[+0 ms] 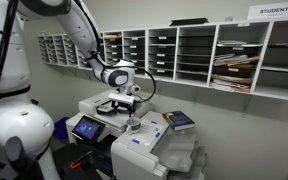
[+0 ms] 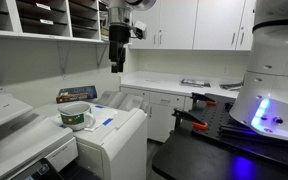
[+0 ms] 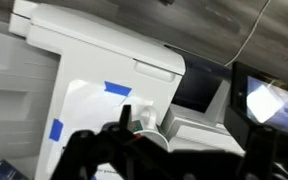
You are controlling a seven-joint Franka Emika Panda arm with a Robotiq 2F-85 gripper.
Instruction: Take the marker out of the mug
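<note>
The small pale mug (image 1: 134, 126) stands on top of the white printer (image 1: 144, 140). It also shows in an exterior view (image 2: 76, 117), with a greenish pattern on its outside. In the wrist view the mug (image 3: 146, 118) lies low in the middle. My gripper (image 1: 125, 103) hangs above the mug and apart from it in both exterior views (image 2: 117, 66). In the wrist view its dark fingers (image 3: 169, 148) stand wide apart, open and empty, on either side of the mug.
A book (image 1: 180, 120) lies on the printer behind the mug. The printer's touch screen (image 1: 86, 127) sits in front. Mail shelves (image 1: 184, 55) line the wall above. Blue tape (image 3: 119, 88) marks the printer lid. A counter (image 2: 184, 85) runs along the far wall.
</note>
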